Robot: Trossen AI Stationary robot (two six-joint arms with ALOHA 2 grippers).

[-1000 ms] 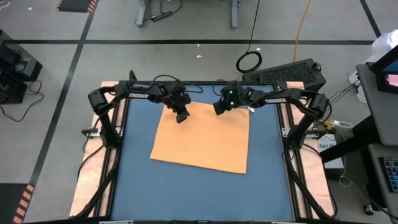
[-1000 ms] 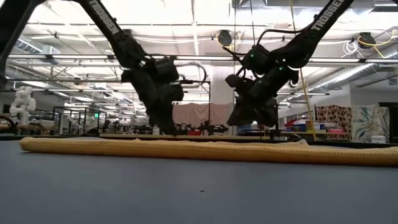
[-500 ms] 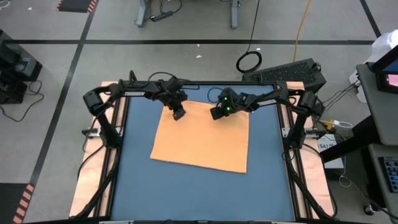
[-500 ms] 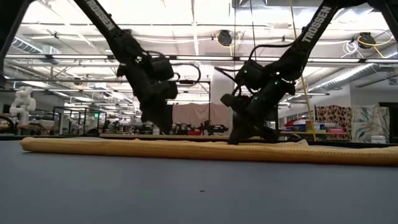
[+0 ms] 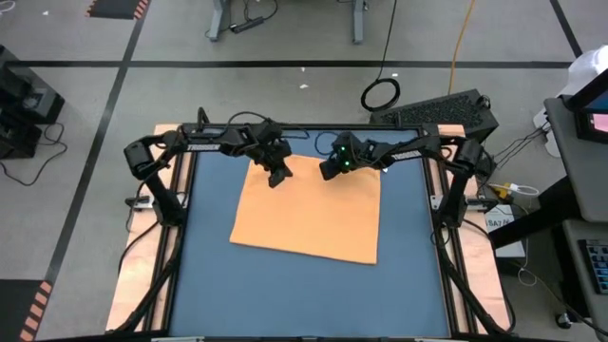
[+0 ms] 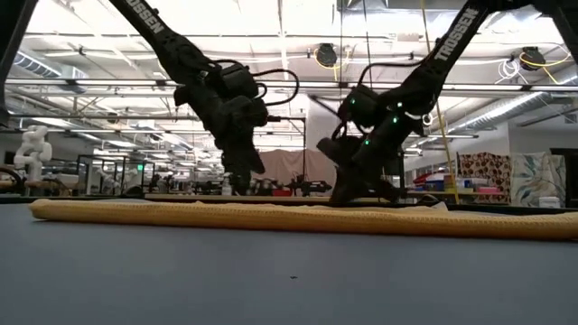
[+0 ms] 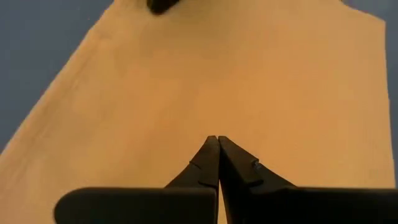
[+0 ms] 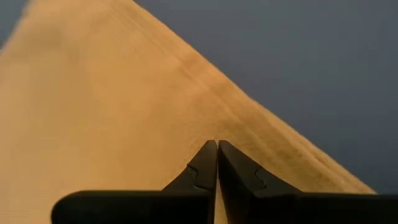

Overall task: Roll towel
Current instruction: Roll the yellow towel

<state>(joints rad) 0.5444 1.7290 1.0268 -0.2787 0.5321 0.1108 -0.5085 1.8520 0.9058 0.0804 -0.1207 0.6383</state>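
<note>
The orange-yellow towel (image 5: pixel 309 214) lies spread flat on the blue table top (image 5: pixel 214 275), a low strip in the low view (image 6: pixel 271 217). My left gripper (image 5: pixel 276 179) is shut and stands over the towel's far left corner, its tips (image 7: pixel 217 138) a little above the cloth (image 6: pixel 242 188). My right gripper (image 5: pixel 326 173) is shut too, over the towel just inside its far edge, right of the middle. Its tips (image 8: pixel 217 143) are down at cloth level (image 6: pixel 341 199). My right gripper's shut fingertips slant down from the table's far side to the towel's top face near its far edge (image 8: pixel 186 134). Whether they touch the cloth I cannot tell. The towel lies flat under them.
The table's dark frame rails (image 5: pixel 176 218) run along both sides, with the arms' bases partway along them. A keyboard (image 5: pixel 437 109) lies off to the right of the table. Bare blue surface (image 5: pixel 304 294) stretches between the towel and the near edge.
My left gripper has risen a little above the towel's far left corner, still shut. My right gripper has sunk toward the towel near its far edge and shifted slightly left, still shut. The towel lies as before.
</note>
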